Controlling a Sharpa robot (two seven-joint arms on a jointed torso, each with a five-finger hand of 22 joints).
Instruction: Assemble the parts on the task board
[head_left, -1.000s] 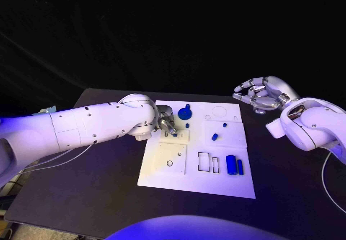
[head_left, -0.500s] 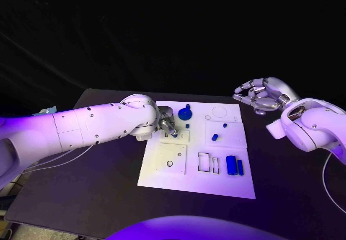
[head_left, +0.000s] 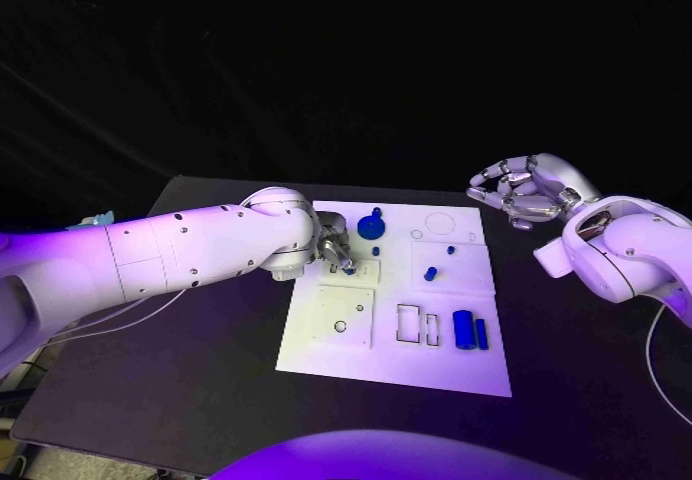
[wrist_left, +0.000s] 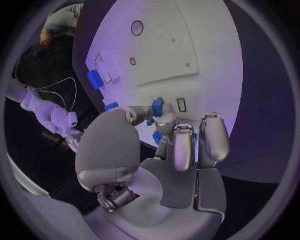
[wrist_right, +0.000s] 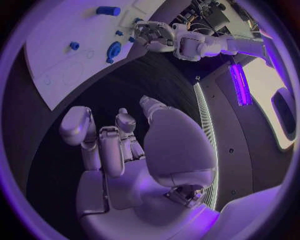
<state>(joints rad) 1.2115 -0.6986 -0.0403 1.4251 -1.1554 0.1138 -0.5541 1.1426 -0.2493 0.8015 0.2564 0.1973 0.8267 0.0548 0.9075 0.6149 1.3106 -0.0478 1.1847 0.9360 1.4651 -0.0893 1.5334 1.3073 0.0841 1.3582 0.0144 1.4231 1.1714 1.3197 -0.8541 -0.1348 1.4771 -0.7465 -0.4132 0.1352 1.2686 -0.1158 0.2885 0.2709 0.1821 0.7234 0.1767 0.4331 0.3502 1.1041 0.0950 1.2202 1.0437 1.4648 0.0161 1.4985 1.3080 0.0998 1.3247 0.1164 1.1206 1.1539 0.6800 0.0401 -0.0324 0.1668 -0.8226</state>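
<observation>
The white task board lies mid-table. My left hand is down on its far left part, and thumb and fingers pinch a small blue part beside a small slot. A blue round knob stands just beyond the hand. Two small blue parts lie further right. A large blue cylinder and a thin blue bar lie at the near right. My right hand hovers off the board's far right corner, its fingers loosely bent and holding nothing.
Rectangular slots and a square recess with a small ring mark the board's near half. A faint circle outline sits at its far right. The black table spreads around the board. A cable hangs under my left arm.
</observation>
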